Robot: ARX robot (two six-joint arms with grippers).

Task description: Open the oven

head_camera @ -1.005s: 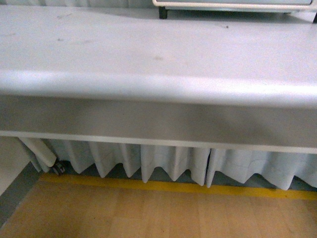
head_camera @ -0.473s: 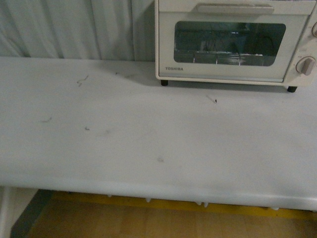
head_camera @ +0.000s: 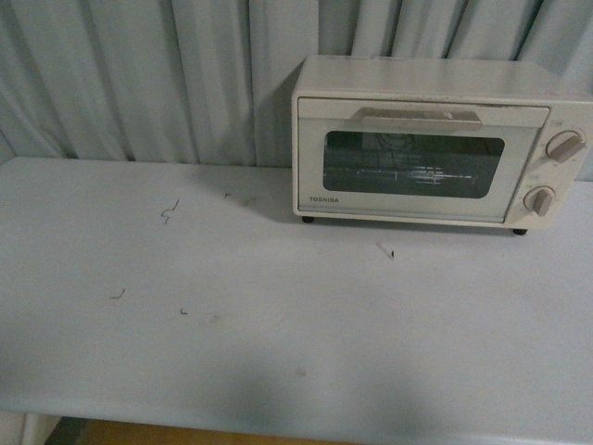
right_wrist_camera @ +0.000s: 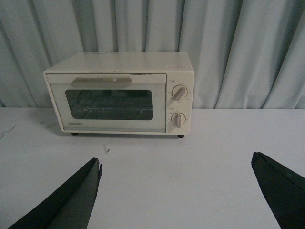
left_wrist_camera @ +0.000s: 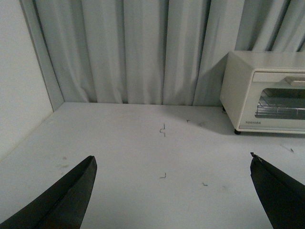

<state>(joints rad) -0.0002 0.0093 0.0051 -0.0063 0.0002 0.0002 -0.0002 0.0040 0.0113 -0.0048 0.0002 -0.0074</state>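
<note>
The cream-white oven [head_camera: 435, 144] stands at the back right of the white table [head_camera: 278, 324], its door shut. A flat bar handle [head_camera: 422, 117] runs along the top of the dark glass window, with two knobs [head_camera: 563, 146] at the right. The right wrist view faces the oven [right_wrist_camera: 119, 93] head-on; my right gripper [right_wrist_camera: 176, 164] is open, well short of it, nothing between its fingers. In the left wrist view the oven [left_wrist_camera: 264, 93] sits off to one side, and my left gripper [left_wrist_camera: 171, 164] is open over bare tabletop. Neither arm shows in the front view.
Pale pleated curtains [head_camera: 139, 83] hang right behind the table and oven. A white wall [left_wrist_camera: 19, 86] borders the table on the left arm's side. Small scraps and marks [head_camera: 170, 211] dot the tabletop, one scrap [head_camera: 385, 250] just before the oven.
The front view has swung upward: from the table's front edge and floor, over the tabletop, to the whole oven and curtains.
</note>
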